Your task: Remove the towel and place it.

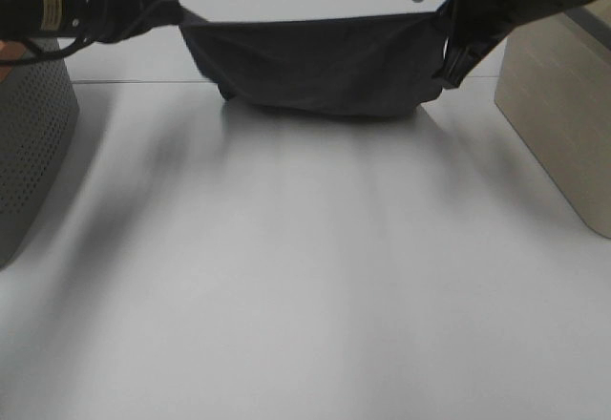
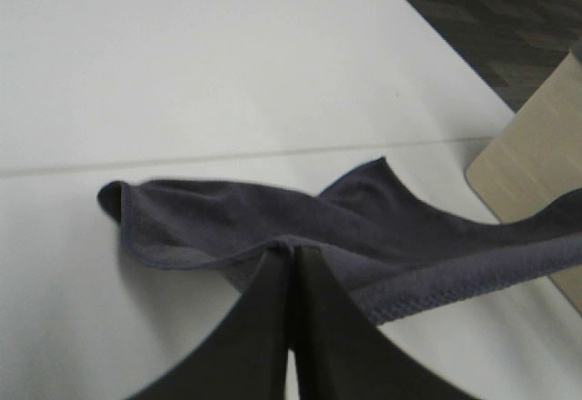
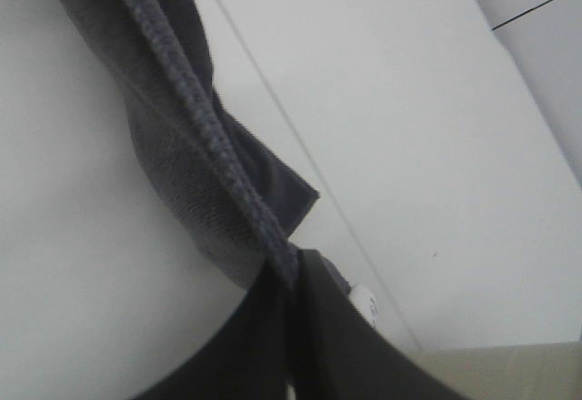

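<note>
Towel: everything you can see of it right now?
The towel is dark charcoal and soft, with a terry-like weave and a stitched hem. It hangs spread wide between the left gripper and the right gripper, each shut on an upper end, and it sags in the middle. Its lower part looks to rest, loosely folded, on the white table at the far side.

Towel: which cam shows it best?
Exterior high: the whole towel shows, stretched out and sagging in the middle. Left wrist view shows only the part trailing from the shut left pincer. Right wrist view shows only a hemmed edge running into the shut right pincer.
</note>
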`<state>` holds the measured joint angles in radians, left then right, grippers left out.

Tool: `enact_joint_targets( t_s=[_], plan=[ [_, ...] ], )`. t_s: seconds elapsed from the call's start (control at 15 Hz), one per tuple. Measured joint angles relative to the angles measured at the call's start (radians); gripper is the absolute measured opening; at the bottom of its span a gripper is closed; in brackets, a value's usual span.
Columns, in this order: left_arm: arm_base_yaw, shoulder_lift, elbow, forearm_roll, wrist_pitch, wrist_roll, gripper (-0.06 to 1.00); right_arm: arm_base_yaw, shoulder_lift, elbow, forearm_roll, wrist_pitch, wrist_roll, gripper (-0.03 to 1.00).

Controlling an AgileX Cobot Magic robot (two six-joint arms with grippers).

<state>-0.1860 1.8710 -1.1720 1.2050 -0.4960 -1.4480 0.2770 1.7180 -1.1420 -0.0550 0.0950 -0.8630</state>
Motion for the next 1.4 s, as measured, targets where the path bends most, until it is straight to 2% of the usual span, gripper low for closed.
enact_joint_targets(
  t_s=[0.2, 0.27, 0.53, 0.8, 0.93, 1.2, 1.27, 1.33, 1.4],
  plan=[
    [-0.001, -0.095, 0.237, -0.029, 0.004, 0.039, 0.00, 0.060, -0.072, 0.163, 0.048, -0.005, 0.000, 0.02],
    [0.000, -0.122, 0.317, -0.031, 0.004, 0.040, 0.00, 0.106, -0.081, 0.270, 0.055, -0.011, 0.000, 0.02],
    [0.000, -0.123, 0.382, -0.040, 0.005, 0.040, 0.00, 0.122, -0.080, 0.382, 0.067, -0.020, 0.000, 0.02],
    [-0.001, -0.070, 0.386, -0.030, 0.004, 0.035, 0.00, 0.127, -0.012, 0.419, 0.095, -0.025, 0.000, 0.02],
    [-0.001, -0.033, 0.391, -0.020, 0.001, 0.002, 0.00, 0.127, 0.019, 0.420, 0.102, -0.026, 0.000, 0.02],
    [-0.001, 0.015, 0.391, 0.081, -0.020, -0.045, 0.00, 0.127, 0.060, 0.420, 0.103, -0.026, 0.000, 0.02],
    [-0.001, 0.016, 0.391, 0.088, -0.022, -0.047, 0.03, 0.127, 0.060, 0.420, 0.103, -0.021, 0.000, 0.04],
    [-0.001, 0.016, 0.391, 0.095, -0.022, -0.049, 0.13, 0.127, 0.060, 0.420, 0.103, -0.007, 0.000, 0.13],
    [-0.001, 0.016, 0.391, 0.099, -0.025, -0.050, 0.30, 0.127, 0.060, 0.420, 0.103, 0.017, 0.000, 0.27]
  ],
)
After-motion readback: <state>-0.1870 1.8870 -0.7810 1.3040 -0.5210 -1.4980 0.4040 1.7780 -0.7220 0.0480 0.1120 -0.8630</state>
